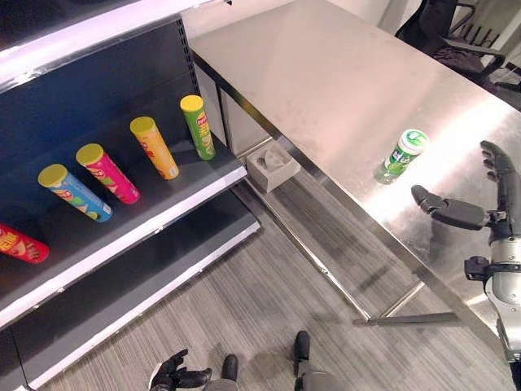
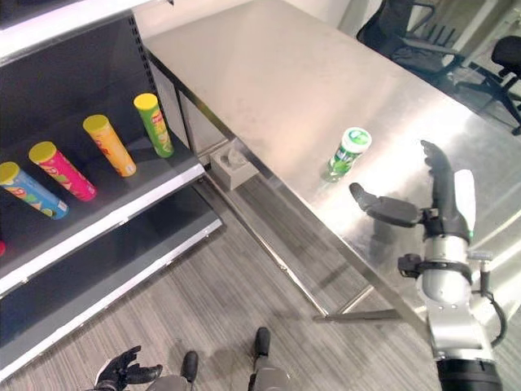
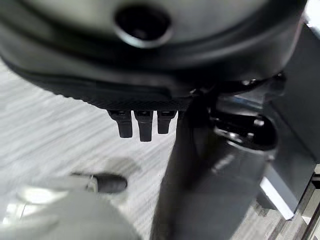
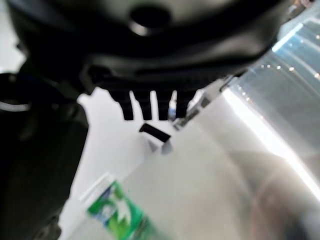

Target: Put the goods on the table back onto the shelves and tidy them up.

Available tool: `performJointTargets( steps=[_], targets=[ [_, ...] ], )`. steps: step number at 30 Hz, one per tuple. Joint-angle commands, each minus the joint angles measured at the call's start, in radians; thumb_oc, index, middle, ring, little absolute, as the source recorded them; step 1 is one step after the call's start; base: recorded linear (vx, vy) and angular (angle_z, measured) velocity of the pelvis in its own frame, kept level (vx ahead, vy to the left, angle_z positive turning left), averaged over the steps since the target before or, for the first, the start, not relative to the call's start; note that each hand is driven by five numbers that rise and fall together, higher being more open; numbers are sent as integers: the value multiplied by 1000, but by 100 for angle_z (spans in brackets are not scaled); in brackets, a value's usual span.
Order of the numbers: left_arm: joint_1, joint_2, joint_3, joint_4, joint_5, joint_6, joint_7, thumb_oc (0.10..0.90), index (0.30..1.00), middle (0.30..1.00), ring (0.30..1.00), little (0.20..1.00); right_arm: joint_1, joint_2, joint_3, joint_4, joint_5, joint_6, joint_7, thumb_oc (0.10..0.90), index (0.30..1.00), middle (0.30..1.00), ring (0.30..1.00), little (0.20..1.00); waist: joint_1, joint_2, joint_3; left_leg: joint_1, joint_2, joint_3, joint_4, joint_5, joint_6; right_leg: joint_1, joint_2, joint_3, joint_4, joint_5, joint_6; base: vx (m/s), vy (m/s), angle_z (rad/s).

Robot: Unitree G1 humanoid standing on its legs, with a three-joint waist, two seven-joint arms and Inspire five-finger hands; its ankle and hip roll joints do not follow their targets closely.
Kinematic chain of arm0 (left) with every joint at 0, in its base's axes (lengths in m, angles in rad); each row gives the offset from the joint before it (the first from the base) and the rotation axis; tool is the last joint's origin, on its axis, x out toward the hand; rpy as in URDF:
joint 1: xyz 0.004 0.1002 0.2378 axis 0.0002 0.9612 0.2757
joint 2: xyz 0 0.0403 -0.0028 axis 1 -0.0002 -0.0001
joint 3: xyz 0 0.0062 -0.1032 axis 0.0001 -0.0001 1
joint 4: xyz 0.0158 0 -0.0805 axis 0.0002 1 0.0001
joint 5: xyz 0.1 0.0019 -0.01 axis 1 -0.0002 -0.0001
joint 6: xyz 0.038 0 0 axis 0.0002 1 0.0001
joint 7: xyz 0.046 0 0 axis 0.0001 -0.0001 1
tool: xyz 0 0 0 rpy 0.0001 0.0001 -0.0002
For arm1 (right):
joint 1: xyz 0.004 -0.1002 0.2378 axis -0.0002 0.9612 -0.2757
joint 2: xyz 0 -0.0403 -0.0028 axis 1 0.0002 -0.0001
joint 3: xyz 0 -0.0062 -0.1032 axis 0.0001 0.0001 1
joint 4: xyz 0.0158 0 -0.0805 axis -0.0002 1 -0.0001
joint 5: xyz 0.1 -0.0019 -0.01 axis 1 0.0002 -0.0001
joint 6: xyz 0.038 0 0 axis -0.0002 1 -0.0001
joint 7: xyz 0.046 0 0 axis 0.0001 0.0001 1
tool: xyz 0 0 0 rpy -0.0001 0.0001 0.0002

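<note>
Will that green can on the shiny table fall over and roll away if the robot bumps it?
Probably. The green can is tall and narrow and stands upright on the smooth steel table, so a nudge near its top could tip it. Being round, it would likely roll afterwards. The open right hand beside it should grip low.

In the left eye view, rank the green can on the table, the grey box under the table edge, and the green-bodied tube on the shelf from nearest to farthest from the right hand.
From the right hand, open over the table:
1. Green can, standing on the table just beyond the hand.
2. Grey box, below the table edge, by the shelf end.
3. Green tube, on the shelf, nearest its table end.
</note>
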Motion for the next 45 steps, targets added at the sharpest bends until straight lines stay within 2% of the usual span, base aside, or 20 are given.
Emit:
performJointTargets(
  steps=[1, 8, 10, 11, 20, 21, 22, 23, 38, 45],
  targets=[
    [-9, 89, -22, -3, -23, -28, -2, 800, 900, 900, 900, 900, -57, -90, -69, -14, 43, -72, -50, 800, 900, 900, 900, 900, 24, -65, -87, -56, -9, 28, 18, -44, -18, 27, -62, -40, 16, -101, 101, 86, -141, 33],
    [5, 94, -7, 38, -43, -23, 5, 800, 900, 900, 900, 900, -101, -111, -45, 75, 88, -73, -58, 800, 900, 900, 900, 900, 38, -39, -71, -69, 21, -5, -19, 3, -53, 35, -42, -89, 25, -136, 78, 60, -100, 32],
    [2, 91, -5, 50, -46, -20, 7, 800, 900, 900, 900, 900, -104, -119, -49, 91, 96, -75, -63, 800, 900, 900, 900, 900, 35, -34, -70, -75, 27, -3, -24, 11, -59, 41, -45, -116, 22, -140, 76, 65, -53, 42],
    [4, 85, -7, 43, -45, -19, 7, 800, 900, 900, 900, 900, -93, -124, -69, 99, 103, -75, -70, 800, 900, 900, 900, 900, 32, -28, -71, -88, 28, 23, -15, 15, -62, 56, -56, -150, 11, -141, 80, 87, -10, 51],
    [35, 86, 7, 22, -76, -21, 13, 800, 900, 900, 900, 900, -151, -141, -40, 188, 123, -68, -86, 800, 900, 900, 900, 900, 49, -27, -77, -67, 19, 39, -38, 11, -55, 64, -58, -140, 11, -142, 84, 54, 15, 10],
    [41, 84, 11, 21, -82, -22, 15, 800, 900, 900, 900, 900, -161, -145, -33, 205, 116, -65, -92, 590, 585, 585, 585, 585, 52, -26, -76, -65, 17, 38, -40, 10, -54, 65, -60, -141, 13, -142, 85, 36, 25, -4],
    [41, 84, 10, 25, -82, -22, 15, 800, 900, 900, 900, 900, -165, -146, -30, 210, 116, -65, -94, 515, 472, 472, 472, 472, 52, -26, -76, -65, 16, 37, -40, 9, -53, 65, -60, -141, 13, -142, 85, 31, 25, -3],
    [43, 83, 13, 27, -83, -22, 17, 800, 900, 900, 900, 900, -171, -149, -28, 214, 113, -64, -97, 400, 300, 300, 300, 300, 53, -25, -76, -63, 14, 36, -41, 8, -52, 64, -61, -141, 14, -142, 86, 0, 0, 0],
    [52, 79, 18, 35, -81, -21, 15, 800, 900, 900, 900, 900, -167, -167, -44, 221, 118, -71, -91, 400, 300, 300, 300, 300, 49, -27, -85, -41, 8, 41, -44, -8, -43, 74, -66, -129, 16, -143, 90, 3, 2, -1],
    [53, 82, 36, 28, -73, -20, 11, 800, 900, 900, 900, 900, -130, -169, -91, 141, 82, -77, -90, 400, 300, 300, 300, 300, 42, -31, -99, -24, 15, 52, -43, -16, -43, 89, -63, -121, 14, -149, 90, 0, 0, 0]
  ],
)
